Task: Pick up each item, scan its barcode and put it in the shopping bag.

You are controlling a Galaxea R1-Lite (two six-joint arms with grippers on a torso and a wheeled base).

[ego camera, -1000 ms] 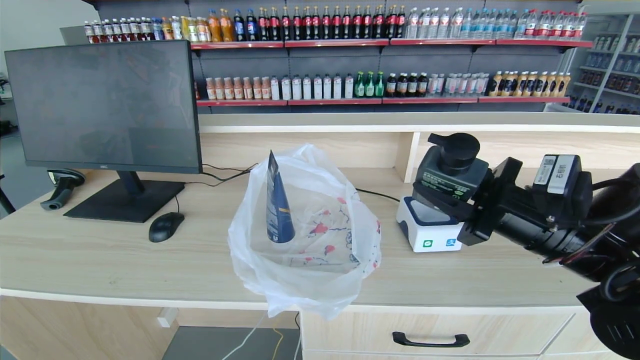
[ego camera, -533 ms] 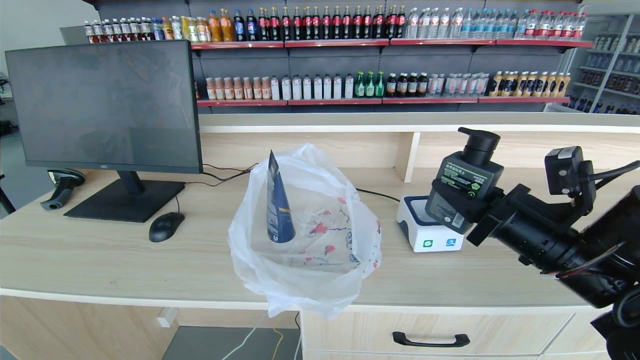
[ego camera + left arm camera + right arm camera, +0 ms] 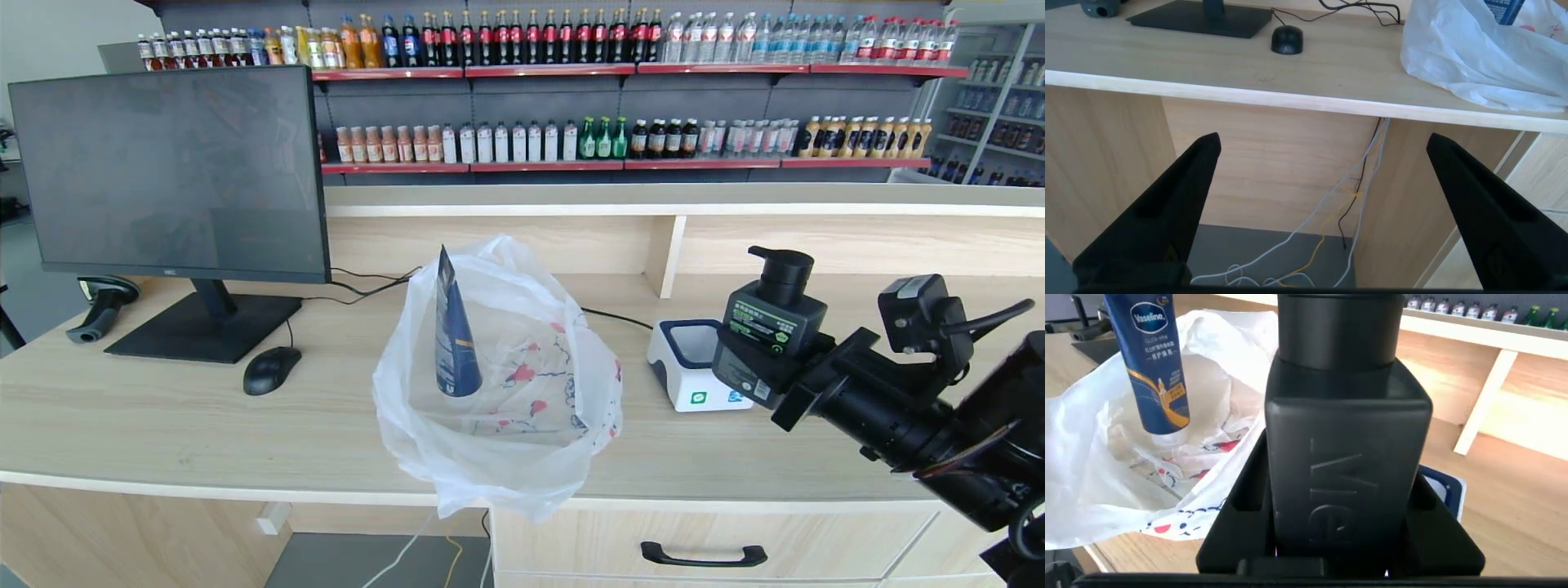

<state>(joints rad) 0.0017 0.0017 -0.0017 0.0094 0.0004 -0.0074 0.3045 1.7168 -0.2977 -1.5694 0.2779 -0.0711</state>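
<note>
Head view puts you at the scanning step. The right gripper (image 3: 771, 363) is clamped on the dark square pump bottle (image 3: 767, 331), held nearly upright in the air, just beside and partly in front of the white and blue scanner box (image 3: 688, 363). That box sits toward the right end of the light wood counter (image 3: 163, 416).

I judge the barcode pass is either in hand or just done; you cannot confirm a read from these pictures.

Your next move calls for carrying the pump bottle across to the translucent white plastic shopping bag (image 3: 498, 425), which stands open at the middle of the counter's front edge. Lower the bottle through the mouth beside the blue tapered tube (image 3: 454, 335) standing inside, without tipping the tube or dragging the thin rim.

The left gripper (image 3: 1323, 204) is held level just off the counter's front edge, its fingers apart and holding nothing.

Count:
- one pump bottle, in hand
- one tube, already bagged
- one shopping bag
- one scanner box
</note>
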